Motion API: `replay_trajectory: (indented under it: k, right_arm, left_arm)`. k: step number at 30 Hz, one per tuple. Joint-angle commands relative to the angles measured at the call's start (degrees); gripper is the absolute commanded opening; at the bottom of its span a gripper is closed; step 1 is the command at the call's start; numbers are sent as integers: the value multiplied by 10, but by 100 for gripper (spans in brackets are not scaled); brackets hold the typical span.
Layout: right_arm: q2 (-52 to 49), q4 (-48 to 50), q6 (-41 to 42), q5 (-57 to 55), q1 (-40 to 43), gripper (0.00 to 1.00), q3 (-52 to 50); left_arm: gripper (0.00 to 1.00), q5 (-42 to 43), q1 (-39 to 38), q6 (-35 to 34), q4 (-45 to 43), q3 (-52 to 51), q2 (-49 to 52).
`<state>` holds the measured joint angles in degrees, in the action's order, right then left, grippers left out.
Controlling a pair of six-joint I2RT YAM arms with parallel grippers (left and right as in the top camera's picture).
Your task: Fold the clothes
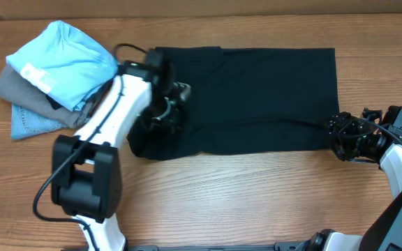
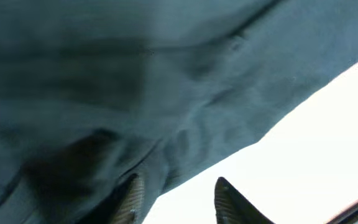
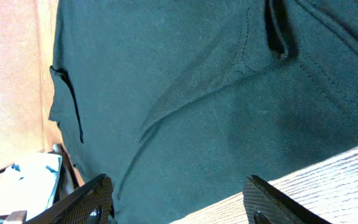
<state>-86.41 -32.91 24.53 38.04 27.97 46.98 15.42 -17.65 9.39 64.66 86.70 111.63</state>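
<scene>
Your left gripper (image 2: 176, 190) has its two fingers apart. Pale bench shows in the gap between the tips, and the edge of the black T-shirt (image 1: 257, 97) drapes against the one on the left of the wrist view. From overhead, this gripper sits low over the shirt's rumpled left end. Your right gripper (image 3: 178, 186) is spread wide with nothing clamped, its fingers poised over flat black cloth at the shirt's lower right corner, where the fabric meets the wooden bench (image 1: 257, 195). The T-shirt lies as a long dark rectangle across the middle of the bench, smooth on the right and bunched on the left. Beyond the left arm, at the far left, a light blue shirt (image 1: 61, 63) lies on a grey garment (image 1: 9, 87) and a piece of blue denim (image 1: 30, 124).
</scene>
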Motion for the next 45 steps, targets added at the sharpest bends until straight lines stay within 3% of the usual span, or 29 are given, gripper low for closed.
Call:
replay_trajectory:
  k: [1,7,14,17,22,32,43,45]
  right_arm:
    - [1,0,-8,-7,-4,71,6]
    - [1,-3,-8,-7,-4,70,6]
    - [1,-6,-8,-7,-4,70,6]
    - [1,-8,-8,-7,-4,70,6]
    - [1,-8,-8,-7,-4,70,6]
    - [1,-8,-8,-9,-4,70,6]
    - [1,-8,-8,-11,-4,70,6]
    - [1,-8,-8,-11,-4,70,6]
  left_arm:
    - [47,-62,-34,24,-8,-3,31]
    - [50,-101,-57,24,-33,-3,77]
    - [40,-101,-57,13,-63,-1,90]
    - [30,-101,-57,7,-61,5,89]
    - [4,-106,-57,6,-33,35,86]
    - [4,-114,-57,5,10,145,86]
    - [4,-89,-59,7,-67,140,90]
    - [8,-79,-63,7,-76,138,90]
